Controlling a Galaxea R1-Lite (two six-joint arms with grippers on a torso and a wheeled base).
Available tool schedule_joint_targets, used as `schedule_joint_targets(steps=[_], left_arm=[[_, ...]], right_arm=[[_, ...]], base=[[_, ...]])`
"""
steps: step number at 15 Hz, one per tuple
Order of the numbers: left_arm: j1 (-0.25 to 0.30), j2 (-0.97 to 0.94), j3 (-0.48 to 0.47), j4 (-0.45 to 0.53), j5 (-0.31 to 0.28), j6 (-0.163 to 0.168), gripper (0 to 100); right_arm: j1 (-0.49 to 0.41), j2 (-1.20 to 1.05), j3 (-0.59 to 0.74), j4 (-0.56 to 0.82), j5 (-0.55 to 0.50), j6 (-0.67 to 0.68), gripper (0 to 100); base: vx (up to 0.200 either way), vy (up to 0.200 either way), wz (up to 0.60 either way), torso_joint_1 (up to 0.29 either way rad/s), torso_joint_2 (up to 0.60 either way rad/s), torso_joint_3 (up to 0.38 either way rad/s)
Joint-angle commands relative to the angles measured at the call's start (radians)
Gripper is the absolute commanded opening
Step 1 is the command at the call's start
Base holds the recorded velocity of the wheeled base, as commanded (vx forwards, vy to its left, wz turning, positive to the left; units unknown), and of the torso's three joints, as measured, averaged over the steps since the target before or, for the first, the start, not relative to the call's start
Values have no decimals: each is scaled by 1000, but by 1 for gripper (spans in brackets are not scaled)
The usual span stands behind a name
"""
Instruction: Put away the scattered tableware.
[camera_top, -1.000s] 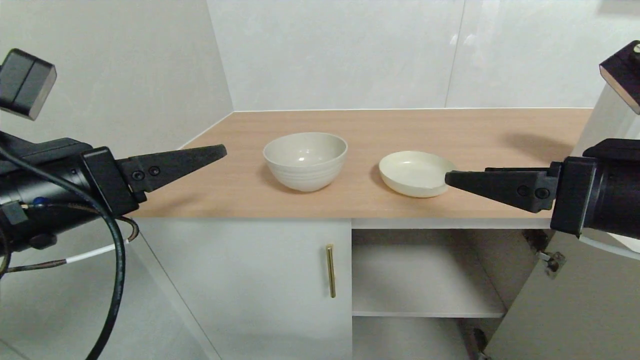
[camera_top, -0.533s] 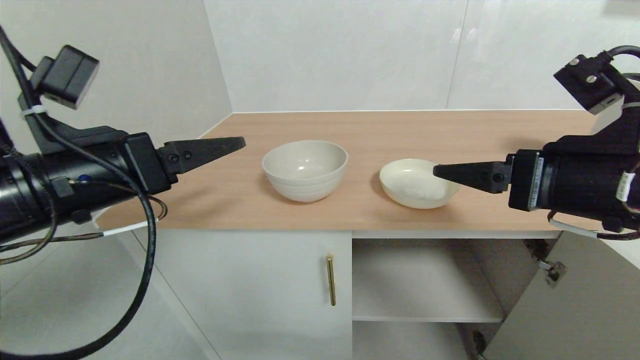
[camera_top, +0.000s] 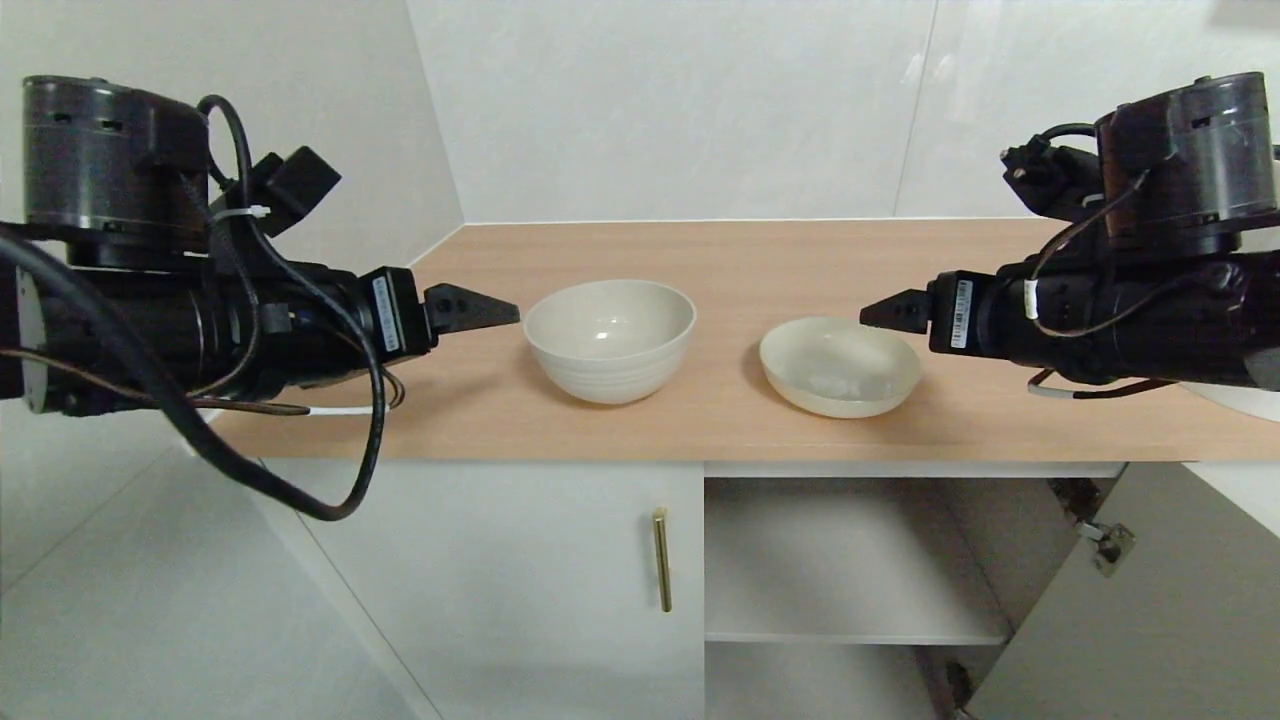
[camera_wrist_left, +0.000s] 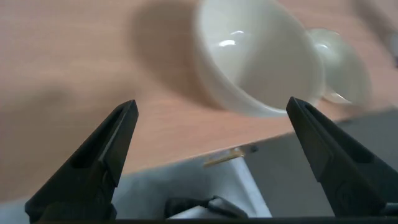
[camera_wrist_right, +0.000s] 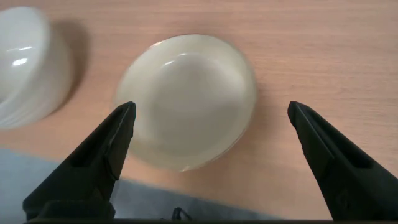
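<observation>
Head view: both arms are lined up at the desk (camera_top: 760, 250), one on each side, and neither bowl has been put away yet. The left gripper (camera_top: 492, 310) sits just beside the deep bowl (camera_top: 610, 338), tips close to its rim but apart from it. The right gripper (camera_top: 882, 310) hovers near the far edge of the shallow bowl (camera_top: 838, 365), also without contact. Both bowls stand upright near the desk's front edge, a little apart.

From the left wrist view, the left fingers (camera_wrist_left: 102, 155) are spread wide and hold nothing, with the deep bowl framed ahead of them. Same story in the right wrist view: the right fingers (camera_wrist_right: 99, 155) are spread wide and empty, with the shallow bowl ahead of them, off toward the left finger.

This looks like the approach step, a grasp being set up on each bowl. The next move likely calls for one finger inside a rim and one outside, then a firm close on the wall. After that comes a carry down to the open cupboard shelf (camera_top: 850, 590) below.
</observation>
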Motion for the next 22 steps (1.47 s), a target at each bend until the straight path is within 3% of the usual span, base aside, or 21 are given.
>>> schedule_joint_targets(steps=[1,3,5,7,14,15,22], left_arm=[[-48,76,-48,4,88,-43,100],[-85,131,-45,-79,194,-49,100],[-110,163,-21,-168,229,-55,100],[-119,178,-5,-226,229,-69,100],[-120,197,-1,-232,229,-69,100],[-123,195,-1,-232,227,-69,0],[-127,154,13,-232,224,-70,0]], right_arm=[[-2,24,-3,-2,-11,4,100],[-2,25,-2,-5,-15,6,100],[-2,25,0,-5,-17,6,100],[-2,25,1,-5,-34,7,100],[-2,25,3,-4,-37,6,100],[-2,24,3,-5,-37,6,100],[-2,21,3,-4,-38,6,100]], base=[[0,0,0,0,0,0],[0,0,0,0,0,0],[0,0,0,0,0,0],[0,0,0,0,0,0],[0,0,0,0,0,0],[0,0,0,0,0,0],[0,0,0,0,0,0]])
